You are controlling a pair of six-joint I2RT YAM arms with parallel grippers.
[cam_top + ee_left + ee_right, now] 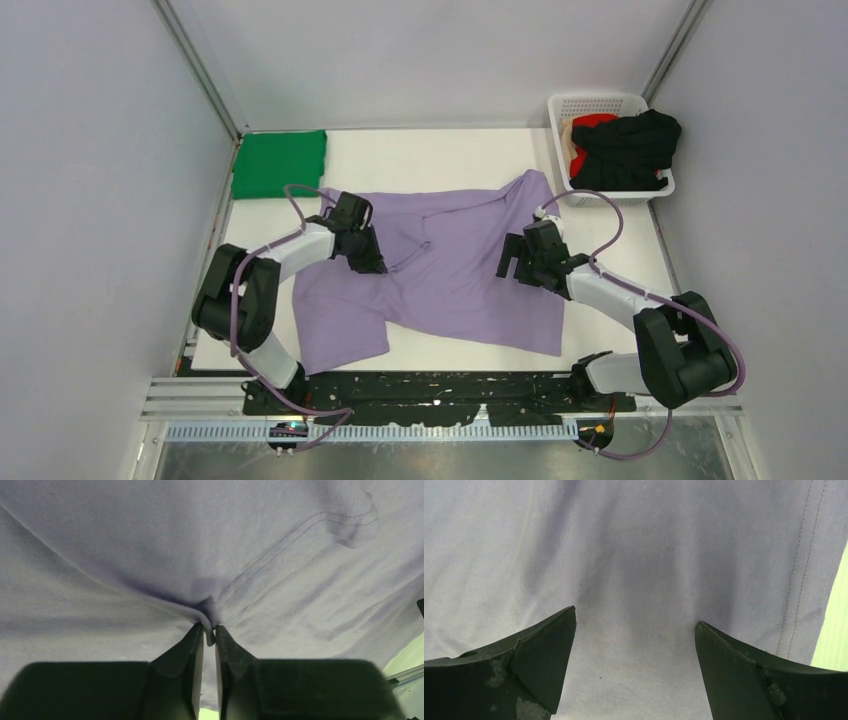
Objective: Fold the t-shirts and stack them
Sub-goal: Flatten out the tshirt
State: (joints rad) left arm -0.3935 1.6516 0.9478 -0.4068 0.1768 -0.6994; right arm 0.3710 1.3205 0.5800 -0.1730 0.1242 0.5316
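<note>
a rumpled lavender t-shirt [455, 285] is spread across the middle of the white table [420, 155]. a stitched fold is pinched tight by the left gripper [210, 630]; the right gripper [635, 616] is held wide apart over the cloth.

Lavender t-shirt [125, 555]: soft matt cloth, fine knit, double-stitched seam just above left gripper [209, 635] tips. Its fingers [182, 660]: black matt plastic, smooth. Right gripper [635, 625] fingers [539, 650]: same black plastic w/ grey scuffs, rougher. Cloth betw. them smooth, matt.
</note>
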